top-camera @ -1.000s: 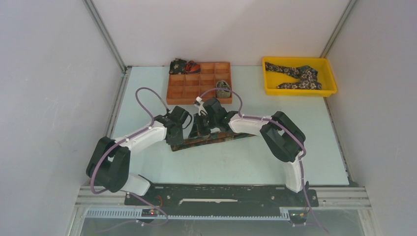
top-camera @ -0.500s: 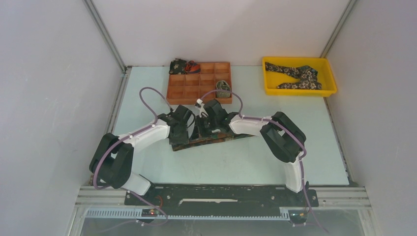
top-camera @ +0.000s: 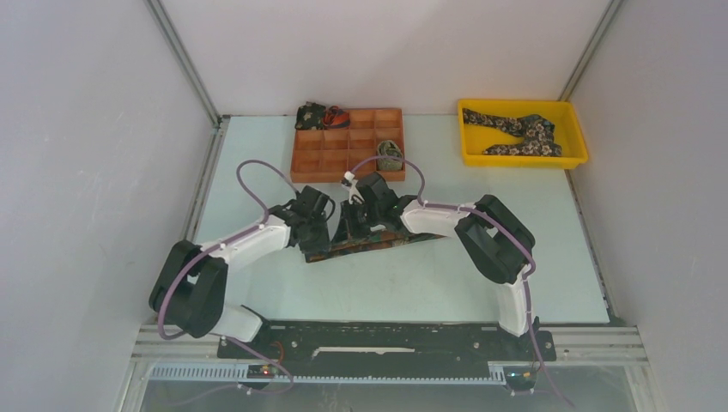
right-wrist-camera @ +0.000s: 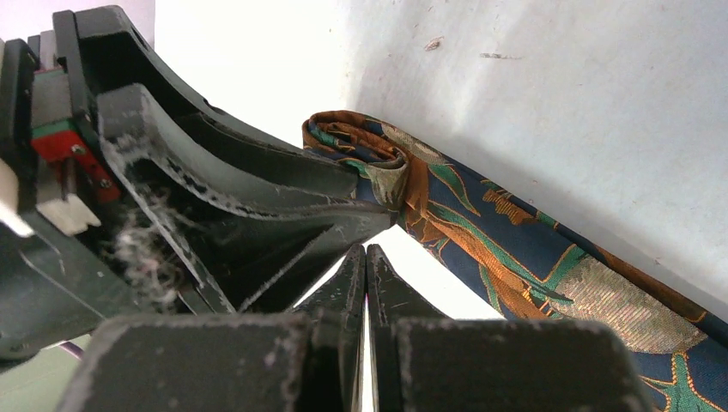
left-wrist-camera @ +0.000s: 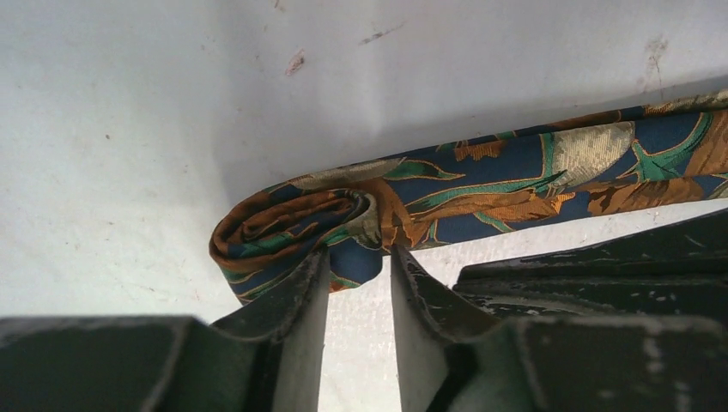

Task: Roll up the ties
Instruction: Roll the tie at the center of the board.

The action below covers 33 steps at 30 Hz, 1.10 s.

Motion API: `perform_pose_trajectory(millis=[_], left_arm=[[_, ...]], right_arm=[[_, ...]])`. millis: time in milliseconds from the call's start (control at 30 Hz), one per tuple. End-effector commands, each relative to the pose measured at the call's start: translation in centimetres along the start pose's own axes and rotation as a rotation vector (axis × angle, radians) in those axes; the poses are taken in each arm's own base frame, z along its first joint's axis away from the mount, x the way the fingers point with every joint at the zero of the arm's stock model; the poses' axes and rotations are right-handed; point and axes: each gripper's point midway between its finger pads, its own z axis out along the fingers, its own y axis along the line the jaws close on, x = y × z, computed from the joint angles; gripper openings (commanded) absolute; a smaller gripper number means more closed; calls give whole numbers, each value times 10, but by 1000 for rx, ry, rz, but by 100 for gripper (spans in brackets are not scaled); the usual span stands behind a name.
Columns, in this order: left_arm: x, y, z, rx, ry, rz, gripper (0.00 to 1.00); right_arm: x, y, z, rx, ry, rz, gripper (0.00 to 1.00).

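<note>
A tie (top-camera: pixel 386 241) with a blue, rust and green pattern lies flat across the table's middle. Its left end is rolled into a small coil (left-wrist-camera: pixel 288 225), which also shows in the right wrist view (right-wrist-camera: pixel 360 146). My left gripper (top-camera: pixel 321 239) sits at that coil. Its fingers (left-wrist-camera: pixel 307 287) stand a narrow gap apart and are closing around the coil's near edge. My right gripper (top-camera: pixel 353 233) is shut and empty. Its tips (right-wrist-camera: pixel 366 251) hover over the table just beside the tie and the left gripper's fingers (right-wrist-camera: pixel 257 172).
An orange compartment box (top-camera: pixel 330 159) stands behind the grippers. It holds an olive rolled tie (top-camera: pixel 391 154), and a dark rolled tie (top-camera: pixel 313 115) sits at its far left corner. A yellow tray (top-camera: pixel 524 160) at the back right holds dark floral ties (top-camera: pixel 525 133).
The left arm swung right toward the tie, then drew back a little. The tie's left end has shifted slightly right. The right arm has barely moved.
</note>
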Motion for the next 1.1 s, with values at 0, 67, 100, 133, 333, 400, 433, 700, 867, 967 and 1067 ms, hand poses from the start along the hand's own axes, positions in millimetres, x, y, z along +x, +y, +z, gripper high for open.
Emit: perform_pose_trajectory(millis=[0,67,100,133,333,400,433,700,867,967,1067], left_arm=[[-10,-8,-6,96,-52,-60,30],[-10,-4,-6,101,-61,-71,25],[-10,-3,-7,106,-65,-75,22],[-10,-1,-7,108,-66,-78,19],[-9,3,-7,123,-75,-89,5],[-10,4,-8,126,-83,-94,1],[-10,5,-8,126,-87,-97,0],[-10,10,-10,125,-98,-108,0],[-11,14,-11,126,-111,-113,0],[-8,11,-12,153,-95,-115,0],[-9,11,-14,164,-101,-116,0]], right_arm=[[-16,20,-12,-32,-61,-40,1],[-16,20,-10,-34,-60,-38,1],[-15,21,-9,-34,-55,-38,2],[-15,21,-7,-33,-53,-40,2],[-11,24,5,-29,-27,-45,2],[-10,25,9,-29,-19,-48,2],[-9,26,11,-27,-14,-51,2],[-6,23,29,-5,28,-50,2],[-3,19,39,1,50,-48,2],[0,15,43,6,60,-43,2],[2,10,47,14,66,-37,2]])
